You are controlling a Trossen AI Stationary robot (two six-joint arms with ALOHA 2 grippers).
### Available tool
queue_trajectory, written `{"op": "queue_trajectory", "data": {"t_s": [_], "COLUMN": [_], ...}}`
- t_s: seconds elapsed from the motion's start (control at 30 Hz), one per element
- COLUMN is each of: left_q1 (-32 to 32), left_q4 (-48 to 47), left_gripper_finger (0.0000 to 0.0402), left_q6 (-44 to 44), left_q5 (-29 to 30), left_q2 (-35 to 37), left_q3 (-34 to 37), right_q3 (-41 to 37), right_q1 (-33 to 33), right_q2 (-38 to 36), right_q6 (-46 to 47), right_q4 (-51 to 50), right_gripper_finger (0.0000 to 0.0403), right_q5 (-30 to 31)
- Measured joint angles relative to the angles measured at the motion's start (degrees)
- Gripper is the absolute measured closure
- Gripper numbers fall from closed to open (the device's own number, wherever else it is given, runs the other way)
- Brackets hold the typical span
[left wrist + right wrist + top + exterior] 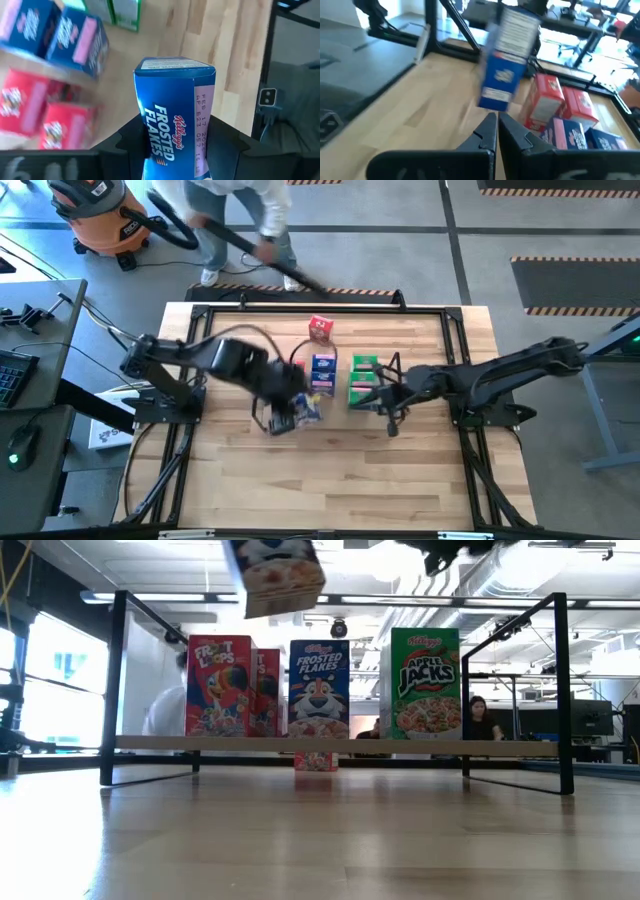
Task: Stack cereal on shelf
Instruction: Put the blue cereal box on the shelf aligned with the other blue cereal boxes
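Observation:
The shelf (300,745) is a low black rack with upright end posts. Red (218,685), blue (319,688) and green (425,683) cereal boxes stand in a row on its ledge. My left gripper (288,408) is shut on another blue cereal box (175,115), held high above the row's left part (275,575). My right gripper (497,131) is shut and empty, above the shelf by the green boxes (362,380). One red box (320,328) stands alone on the table beyond the shelf. My left gripper pinches the blue box between its two fingers (127,145), on its end nearest the wrist (165,150). The box's free end (175,65) sticks out past the fingertips. The box is lifted clear and tilted, above the boxes on the shelf.
A black rail frame (460,340) borders the wooden tabletop. The table in front of the shelf (330,480) is bare wood. A person with a vacuum hose (240,240) moves on the floor beyond the far edge, beside an orange shop vacuum (95,215).

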State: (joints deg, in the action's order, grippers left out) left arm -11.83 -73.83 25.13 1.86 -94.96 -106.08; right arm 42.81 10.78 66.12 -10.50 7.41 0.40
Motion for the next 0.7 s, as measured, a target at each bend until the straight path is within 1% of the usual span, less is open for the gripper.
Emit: {"op": "queue_trajectory", "data": {"t_s": [0.1,0.2,0.3,0.37,0.47,0.6,0.7], "left_q1": [4.0,7.1,8.7,9.1,9.1,9.1,9.1], "left_q4": [0.6,0.6,1.4,1.4,1.5,1.4,1.5], "left_gripper_finger": [0.0255,0.0255,0.0255,0.0255,0.0255,0.0255,0.0255], "left_q6": [-7.0,-12.4,-17.0,-19.6,-22.7,-24.2,-24.8], "left_q5": [-4.0,-6.6,-8.2,-9.5,-9.9,-9.8,-8.0], "left_q2": [-0.1,-1.7,-4.0,-6.0,-8.8,-11.7,-12.9], "left_q3": [-0.3,-0.2,-0.2,-0.2,-0.2,-0.2,-0.2], "right_q3": [0.0,0.0,-0.5,-0.5,-0.5,-0.5,-0.5], "right_q1": [1.4,3.1,4.7,5.4,6.1,6.2,6.2], "right_q2": [-4.4,-8.1,-9.8,-9.9,-9.9,-9.9,-9.9], "right_q6": [0.3,1.7,1.6,1.5,1.5,1.5,1.5], "right_q4": [-4.0,-6.7,-7.7,-8.2,-8.5,-8.8,-8.9], "right_gripper_finger": [0.0403,0.0403,0.0403,0.0403,0.0403,0.0403,0.0403], "right_q5": [1.4,5.5,8.7,9.4,9.7,9.7,9.7]}}
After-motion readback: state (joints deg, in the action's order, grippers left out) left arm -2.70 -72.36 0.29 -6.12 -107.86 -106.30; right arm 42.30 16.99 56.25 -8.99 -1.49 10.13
